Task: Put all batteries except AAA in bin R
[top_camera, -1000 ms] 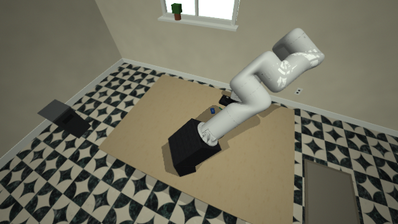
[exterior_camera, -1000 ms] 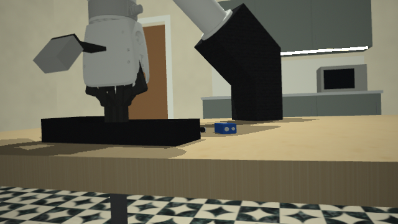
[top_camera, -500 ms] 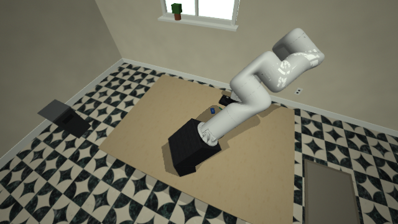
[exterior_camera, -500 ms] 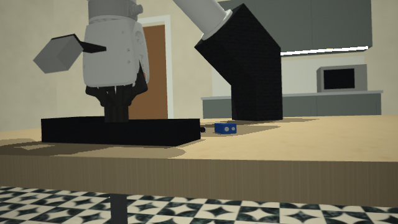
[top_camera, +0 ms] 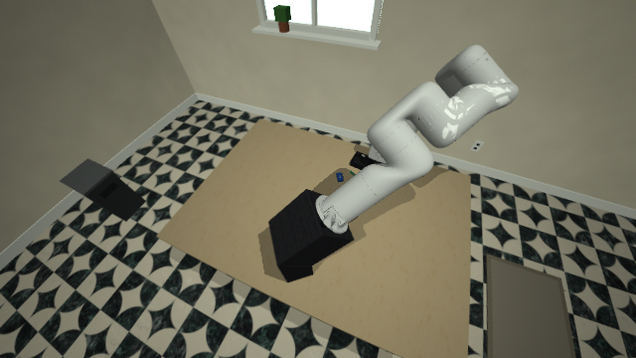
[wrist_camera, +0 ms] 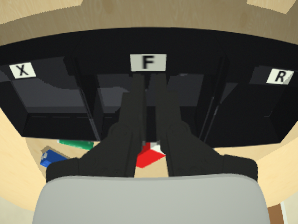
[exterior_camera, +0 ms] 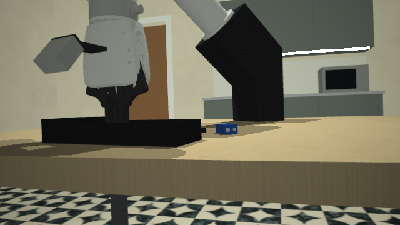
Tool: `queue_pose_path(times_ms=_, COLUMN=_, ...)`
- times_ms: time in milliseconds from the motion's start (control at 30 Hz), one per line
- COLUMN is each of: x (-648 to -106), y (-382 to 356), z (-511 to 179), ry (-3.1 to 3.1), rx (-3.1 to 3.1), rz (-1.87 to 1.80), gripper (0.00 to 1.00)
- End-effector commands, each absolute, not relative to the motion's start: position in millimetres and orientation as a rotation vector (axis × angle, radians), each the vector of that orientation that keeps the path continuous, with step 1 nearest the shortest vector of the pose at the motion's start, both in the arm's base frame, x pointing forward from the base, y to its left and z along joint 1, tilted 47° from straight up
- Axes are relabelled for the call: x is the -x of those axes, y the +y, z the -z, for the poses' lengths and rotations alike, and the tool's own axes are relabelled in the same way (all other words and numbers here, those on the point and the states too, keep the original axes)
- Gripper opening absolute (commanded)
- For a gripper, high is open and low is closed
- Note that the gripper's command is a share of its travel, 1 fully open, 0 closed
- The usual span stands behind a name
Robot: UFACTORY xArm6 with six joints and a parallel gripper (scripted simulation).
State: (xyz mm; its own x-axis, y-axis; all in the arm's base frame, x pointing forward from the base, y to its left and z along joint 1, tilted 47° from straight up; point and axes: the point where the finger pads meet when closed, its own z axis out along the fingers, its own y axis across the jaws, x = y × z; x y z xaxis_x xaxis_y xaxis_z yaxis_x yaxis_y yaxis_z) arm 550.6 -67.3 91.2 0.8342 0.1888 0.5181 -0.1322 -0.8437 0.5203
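Note:
A black bin row (exterior_camera: 121,132) has three compartments marked X (wrist_camera: 21,70), F (wrist_camera: 147,62) and R (wrist_camera: 280,76). My gripper (wrist_camera: 150,88) hangs straight down over the F compartment, fingers slightly apart with nothing seen between them. In the exterior view the gripper's fingertips (exterior_camera: 116,117) dip behind the bin's wall and are hidden. A blue block battery (exterior_camera: 227,128) lies on the table beside the bin row and also shows in the wrist view (wrist_camera: 48,157). A red thing (wrist_camera: 149,155) and a green thing (wrist_camera: 76,144) lie on the table under my wrist.
The arm's black base block (top_camera: 308,234) stands mid-table. A small dark cylinder end (exterior_camera: 204,129) peeks out beside the bin row. The table's edge runs close in front of the bins in the exterior view.

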Motion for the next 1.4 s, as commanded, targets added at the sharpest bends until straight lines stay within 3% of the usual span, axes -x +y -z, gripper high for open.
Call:
queue_pose_path(times_ms=0, x=-551, y=-67, z=-92, ry=0.042, rx=-2.457, rz=-0.774, gripper=0.07)
queue_pose_path(times_ms=1367, x=-523, y=-40, z=-128, ry=0.042, rx=-2.457, rz=-0.774, gripper=0.07)
